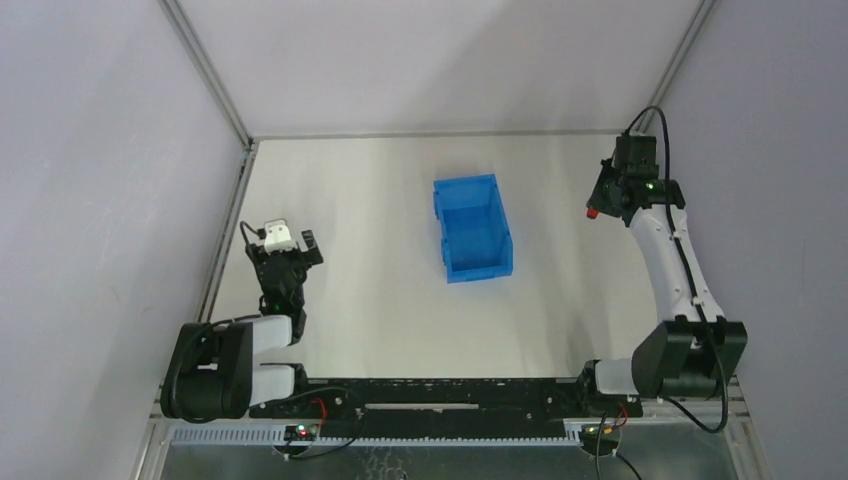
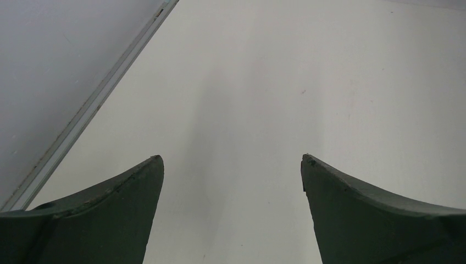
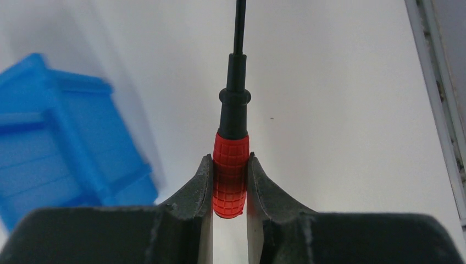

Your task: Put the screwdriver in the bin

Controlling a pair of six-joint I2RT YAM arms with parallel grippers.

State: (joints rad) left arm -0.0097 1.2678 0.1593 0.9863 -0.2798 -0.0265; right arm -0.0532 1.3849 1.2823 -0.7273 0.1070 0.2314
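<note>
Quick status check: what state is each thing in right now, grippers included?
screwdriver: clamped by its red handle, shaft sticking out past the fingertips, not in the bin.
bin: upright on the table, nothing in it, clear of both arms.
right gripper: shut on the screwdriver.
left gripper: open, holding nothing.

screwdriver (image 3: 233,118) tip cut off at top edge, bin (image 3: 55,143) blurred, cropped left
</note>
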